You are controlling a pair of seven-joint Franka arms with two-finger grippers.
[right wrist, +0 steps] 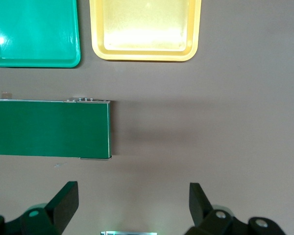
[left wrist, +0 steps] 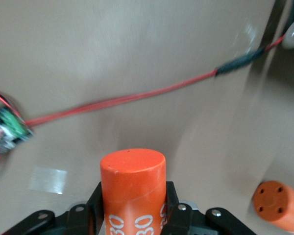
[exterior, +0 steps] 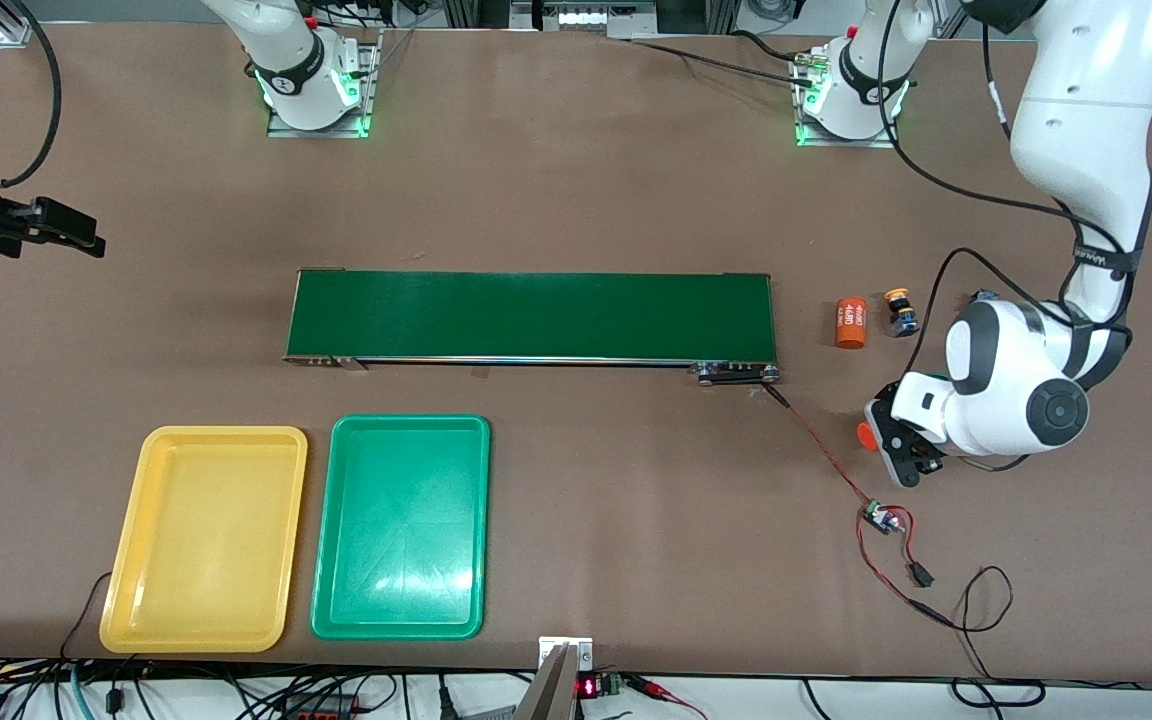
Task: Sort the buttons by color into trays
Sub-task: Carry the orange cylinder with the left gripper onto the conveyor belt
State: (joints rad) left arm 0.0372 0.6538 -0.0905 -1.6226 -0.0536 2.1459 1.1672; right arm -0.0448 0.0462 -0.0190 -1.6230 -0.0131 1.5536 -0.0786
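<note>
One button (exterior: 900, 312) with a yellow-orange cap stands near the left arm's end of the table, beside an orange cylinder (exterior: 850, 322). My left gripper (exterior: 886, 440) (left wrist: 132, 188) is low over the table, nearer the front camera than that button. Its fingers press both sides of a second orange cylinder (left wrist: 132, 171) (exterior: 868, 437), not a button. The yellow tray (exterior: 141, 470) (right wrist: 144, 54) and the green tray (exterior: 336, 500) (right wrist: 34, 62) lie side by side, both bare. My right gripper (exterior: 76, 232) (right wrist: 133, 200) waits open and holds nothing, at the right arm's end.
The long dark-green conveyor belt (exterior: 531, 315) (right wrist: 49, 127) crosses the middle of the table. A red wire (left wrist: 127, 100) runs from its end to a small circuit board (exterior: 881, 517) (left wrist: 7, 128) close to my left gripper. The loose cylinder (left wrist: 279, 205) also shows in the left wrist view.
</note>
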